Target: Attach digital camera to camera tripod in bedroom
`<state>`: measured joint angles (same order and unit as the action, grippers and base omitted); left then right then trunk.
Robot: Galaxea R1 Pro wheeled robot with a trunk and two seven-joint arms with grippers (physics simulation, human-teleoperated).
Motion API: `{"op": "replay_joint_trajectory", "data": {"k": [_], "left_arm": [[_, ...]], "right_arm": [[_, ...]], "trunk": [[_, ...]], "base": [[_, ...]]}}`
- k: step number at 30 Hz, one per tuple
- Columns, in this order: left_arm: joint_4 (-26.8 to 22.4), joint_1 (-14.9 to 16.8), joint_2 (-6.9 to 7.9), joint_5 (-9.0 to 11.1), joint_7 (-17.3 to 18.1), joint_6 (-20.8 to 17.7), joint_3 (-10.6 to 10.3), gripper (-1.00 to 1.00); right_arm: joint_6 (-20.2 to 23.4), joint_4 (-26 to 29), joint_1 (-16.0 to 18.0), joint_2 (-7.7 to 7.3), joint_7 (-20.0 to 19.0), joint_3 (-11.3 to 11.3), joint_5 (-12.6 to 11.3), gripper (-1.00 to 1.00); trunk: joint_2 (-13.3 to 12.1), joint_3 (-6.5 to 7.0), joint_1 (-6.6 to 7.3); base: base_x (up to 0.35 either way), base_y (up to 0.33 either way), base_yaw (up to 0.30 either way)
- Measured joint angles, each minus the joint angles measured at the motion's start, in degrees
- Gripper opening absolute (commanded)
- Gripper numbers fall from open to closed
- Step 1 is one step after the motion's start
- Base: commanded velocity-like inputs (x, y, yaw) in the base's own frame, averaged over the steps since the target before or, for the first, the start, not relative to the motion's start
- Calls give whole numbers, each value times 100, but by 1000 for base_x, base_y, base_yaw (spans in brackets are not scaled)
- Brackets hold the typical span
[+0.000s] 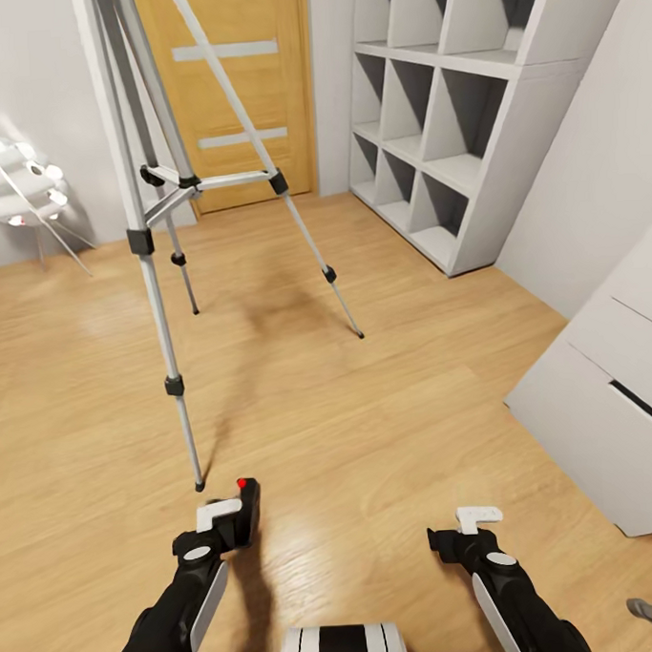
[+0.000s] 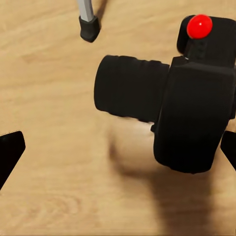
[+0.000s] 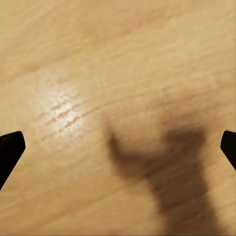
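The left claw is wide open at the digital camera low in front of the robot, the black body loose by its fingers and the red button facing up; in the left wrist view the lens barrel juts out to the side over the light wood floor. The right claw is spread and empty above bare boards. The camera tripod stands just ahead, its nearest foot close beside the camera, its silver legs rising out of view, so I cannot see the head.

To my eye the grasp comes next and then the lift. It should go best if the arm rises clear of that near leg, keeps the camera level, and brings its underside squarely down onto the mount rather than in from the side.
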<state>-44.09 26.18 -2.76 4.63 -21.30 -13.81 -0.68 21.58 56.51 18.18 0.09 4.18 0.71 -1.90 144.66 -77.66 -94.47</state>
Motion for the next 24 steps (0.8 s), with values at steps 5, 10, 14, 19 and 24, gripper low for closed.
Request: {"op": "replay_joint_trajectory", "data": {"k": [5,10,14,19,24], "left_arm": [[10,0,-1,-1,7,-4,-2,100],[14,0,-5,-1,24,-19,-2,100],[15,0,-5,3,30,-31,-2,100],[19,0,-11,4,33,-41,-3,100],[31,0,-14,3,34,-50,-4,100]], "right_arm": [[0,0,0,0,-2,4,0,100],[-1,0,0,0,-2,1,6,100],[0,0,0,0,1,0,10,100],[-4,0,0,0,16,5,22,100],[-5,0,0,0,32,7,28,100]], "trunk": [[7,-111,-13],[13,-222,-26],[19,-310,-36],[26,-421,-49],[32,-532,-62]], "base": [[0,0,0],[0,0,0],[0,0,0],[0,0,0],[0,0,0]]}}
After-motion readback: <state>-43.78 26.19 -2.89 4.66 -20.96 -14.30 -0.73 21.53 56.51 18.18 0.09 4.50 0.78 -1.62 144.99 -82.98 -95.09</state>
